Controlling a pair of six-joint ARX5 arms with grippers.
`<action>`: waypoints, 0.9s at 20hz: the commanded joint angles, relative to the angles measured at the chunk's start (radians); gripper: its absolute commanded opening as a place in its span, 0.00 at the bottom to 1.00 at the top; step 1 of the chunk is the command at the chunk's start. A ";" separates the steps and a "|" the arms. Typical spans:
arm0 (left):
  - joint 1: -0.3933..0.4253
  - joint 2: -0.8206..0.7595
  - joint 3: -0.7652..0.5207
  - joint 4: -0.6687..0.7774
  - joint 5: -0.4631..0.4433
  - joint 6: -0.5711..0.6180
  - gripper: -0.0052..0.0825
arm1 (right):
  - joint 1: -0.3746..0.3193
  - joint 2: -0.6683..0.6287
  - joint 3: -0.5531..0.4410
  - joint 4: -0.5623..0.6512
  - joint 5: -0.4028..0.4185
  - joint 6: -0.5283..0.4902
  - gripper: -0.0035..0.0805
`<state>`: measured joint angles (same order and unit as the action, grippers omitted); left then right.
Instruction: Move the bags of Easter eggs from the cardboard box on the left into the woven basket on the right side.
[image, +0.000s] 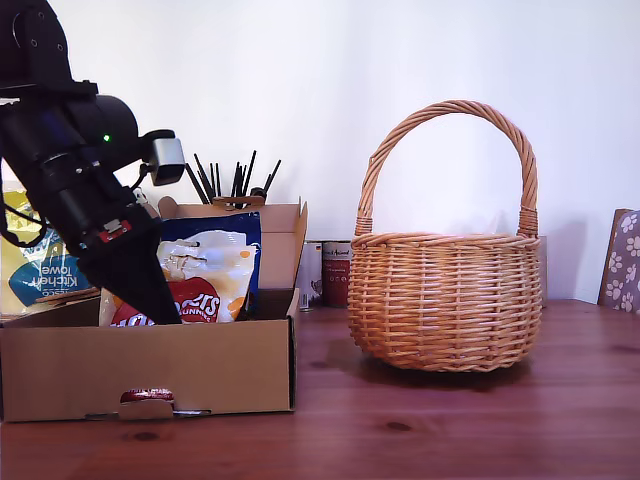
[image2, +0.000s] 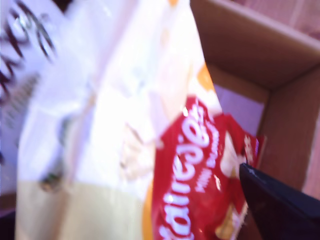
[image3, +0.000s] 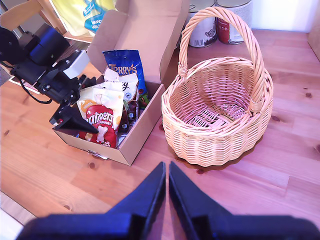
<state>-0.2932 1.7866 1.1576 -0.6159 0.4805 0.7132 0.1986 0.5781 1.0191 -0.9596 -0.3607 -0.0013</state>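
Observation:
The cardboard box (image: 200, 365) stands open at the exterior view's left, its lid flap up. A white-orange bag with a red logo (image: 205, 285) leans upright in it, with a dark blue bag (image: 222, 225) and a cream bag (image3: 126, 86) behind. My first gripper (image: 160, 305) reaches down into the box, open, with the white-orange bag (image2: 150, 125) between its fingers; one black finger (image2: 280, 205) shows beside the red logo. The woven basket (image: 445, 295) stands at the exterior view's right, its inside (image3: 210, 107) bare. My second gripper (image3: 166, 170) hovers shut high above the table, near the box and basket.
A yellow-blue kitchen towel pack (image: 35, 270) stands behind the box. Tins (image: 335, 270) and a pot of black sticks (image: 235, 185) stand at the back by the wall. A patterned cushion (image: 622, 260) shows at the exterior view's right edge. Wooden table (image: 420, 420) lies all around.

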 joint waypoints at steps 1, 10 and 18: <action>-0.010 0.005 -0.005 0.003 0.003 0.001 0.94 | 0.004 0.002 0.011 0.005 -0.006 -0.003 0.03; -0.011 0.006 -0.005 0.020 0.013 0.002 0.05 | 0.004 0.002 0.011 -0.052 -0.007 -0.006 0.03; -0.011 -0.091 0.010 0.042 0.012 0.002 0.05 | 0.004 0.002 0.011 -0.022 -0.007 -0.008 0.03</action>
<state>-0.3004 1.7470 1.1576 -0.5831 0.4873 0.7132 0.1986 0.5781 1.0191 -0.9886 -0.3611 -0.0021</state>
